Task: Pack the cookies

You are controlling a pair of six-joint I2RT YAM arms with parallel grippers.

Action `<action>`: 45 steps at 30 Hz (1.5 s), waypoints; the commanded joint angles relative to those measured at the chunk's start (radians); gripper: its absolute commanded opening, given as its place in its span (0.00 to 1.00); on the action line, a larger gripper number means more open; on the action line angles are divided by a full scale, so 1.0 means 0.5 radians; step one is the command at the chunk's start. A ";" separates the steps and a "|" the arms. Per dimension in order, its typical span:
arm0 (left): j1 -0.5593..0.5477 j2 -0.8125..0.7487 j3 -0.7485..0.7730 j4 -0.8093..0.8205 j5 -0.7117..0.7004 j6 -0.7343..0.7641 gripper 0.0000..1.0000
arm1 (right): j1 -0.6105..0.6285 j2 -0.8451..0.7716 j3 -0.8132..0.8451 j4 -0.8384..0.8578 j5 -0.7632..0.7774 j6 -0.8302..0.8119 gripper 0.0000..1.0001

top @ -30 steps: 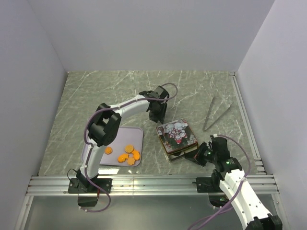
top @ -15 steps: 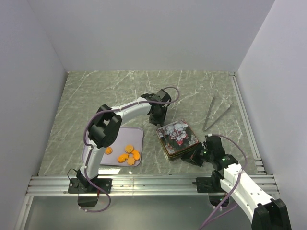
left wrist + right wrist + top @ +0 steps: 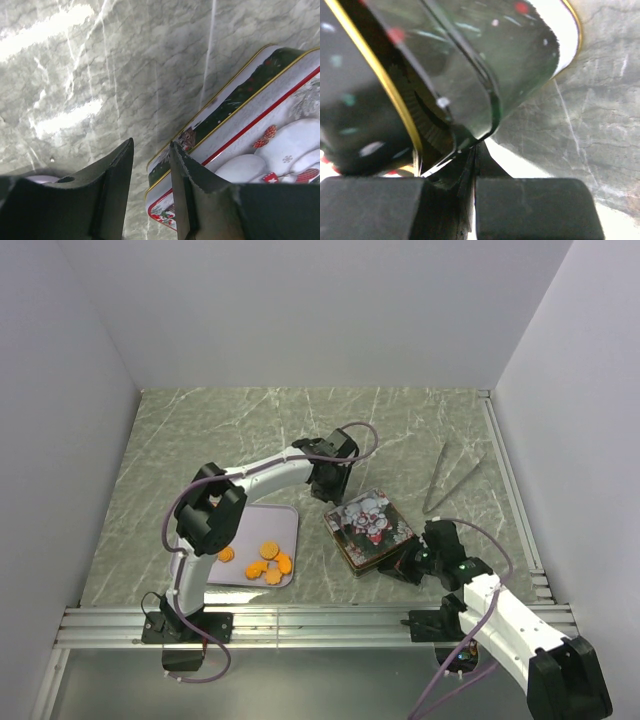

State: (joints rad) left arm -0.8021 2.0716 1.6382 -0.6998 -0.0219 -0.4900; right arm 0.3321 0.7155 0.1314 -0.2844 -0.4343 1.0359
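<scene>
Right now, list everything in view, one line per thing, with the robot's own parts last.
cookies: several, orange, on the tray
tray: one, pale lilac, near left of the table
tin: one, picture lid in red, white and green, right of the tray
tongs: one pair, metal, far right
table: one, green-grey marble
left gripper: one, black, open, at the tin's far-left corner
right gripper: one, black, shut, at the tin's near-right edge

Top cam overhead; 2 wrist cams close on tin (image 3: 368,528).
</scene>
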 commanded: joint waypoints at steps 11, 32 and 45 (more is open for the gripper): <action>-0.157 -0.204 -0.089 -0.005 -0.030 0.004 0.43 | 0.063 0.008 0.158 0.170 0.194 0.085 0.00; -0.234 -0.317 -0.239 0.004 0.096 0.038 0.57 | 0.091 -0.072 0.213 0.056 0.473 0.128 0.00; -0.246 -0.385 -0.270 -0.012 0.068 0.008 0.55 | 0.091 -0.035 0.289 -0.075 0.522 0.039 0.00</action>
State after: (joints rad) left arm -0.9047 1.9190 1.5105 -0.6899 -0.0525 -0.4725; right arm 0.3733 0.7311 0.2234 -0.3550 -0.2104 1.0679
